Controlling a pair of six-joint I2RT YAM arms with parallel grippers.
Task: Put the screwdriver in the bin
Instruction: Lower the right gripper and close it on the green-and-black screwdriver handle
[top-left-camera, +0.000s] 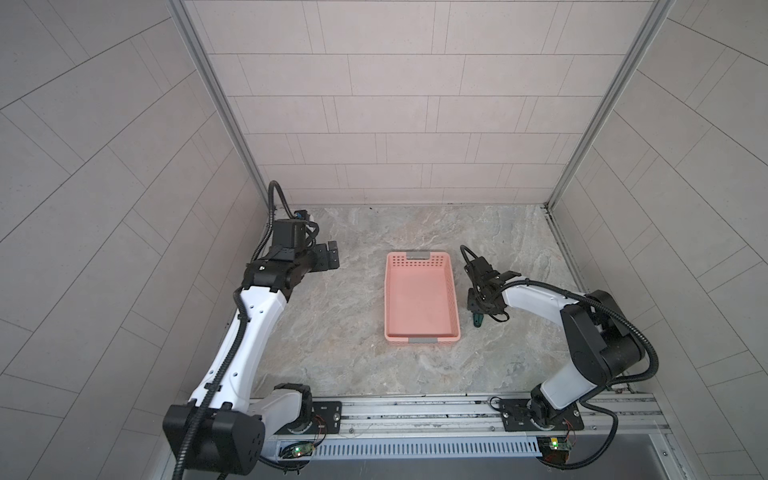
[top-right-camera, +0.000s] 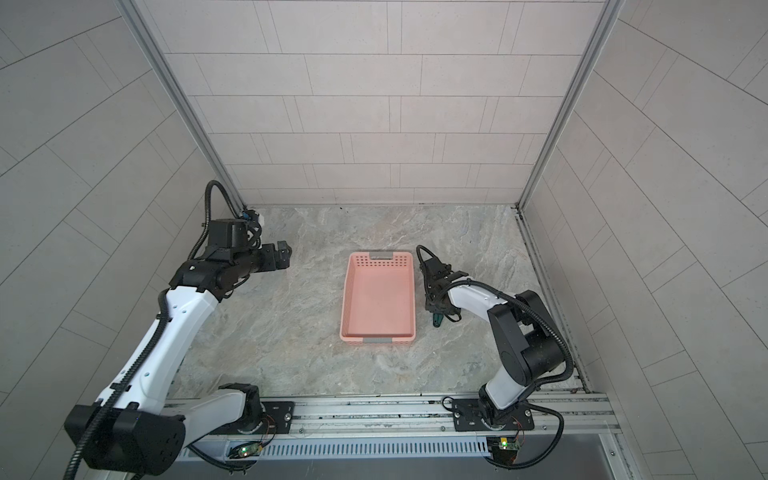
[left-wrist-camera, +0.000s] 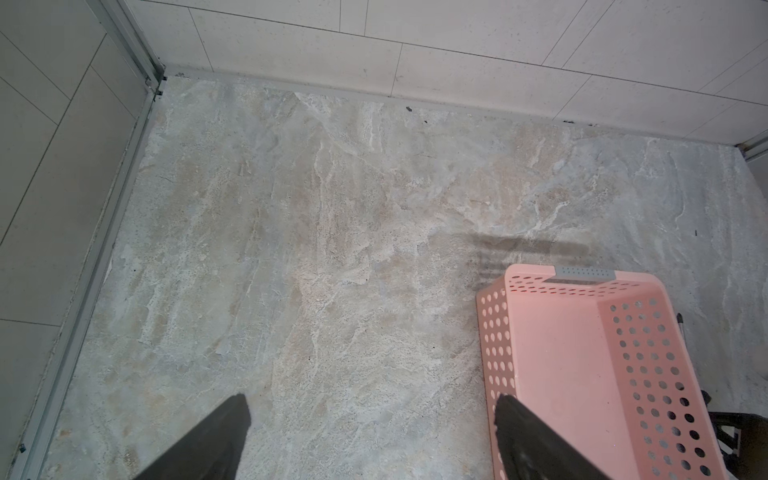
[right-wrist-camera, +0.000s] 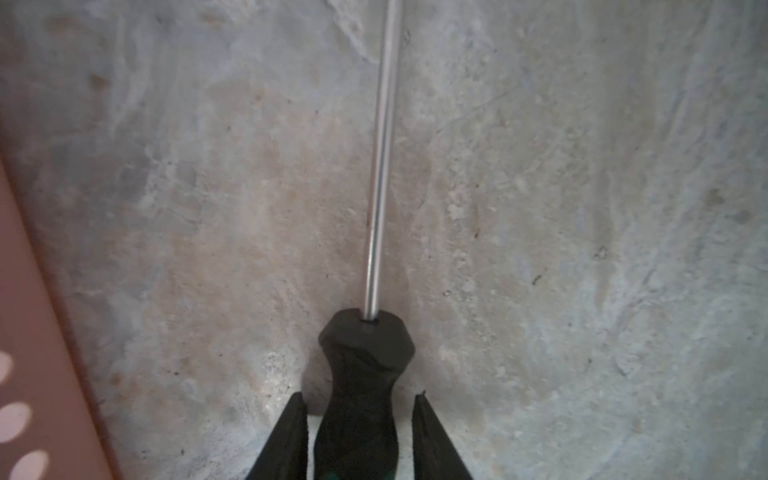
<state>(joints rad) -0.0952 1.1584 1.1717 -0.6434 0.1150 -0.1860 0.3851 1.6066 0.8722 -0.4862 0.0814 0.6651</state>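
Screwdriver (right-wrist-camera: 365, 374): black-and-green handle, thin steel shaft, lying flat outside, just beside the long wall of the salmon-pink perforated bin (top-left-camera: 419, 299).

Soft, even, fairly bright light fills both top views, where the tiled walls (top-left-camera: 104, 166) bow toward the edges; the bin (left-wrist-camera: 557, 353) throws a faint shadow on the bench (left-wrist-camera: 332, 249), and the close right wrist view is blurred, the screwdriver (right-wrist-camera: 365, 361) handle dark and soft-edged
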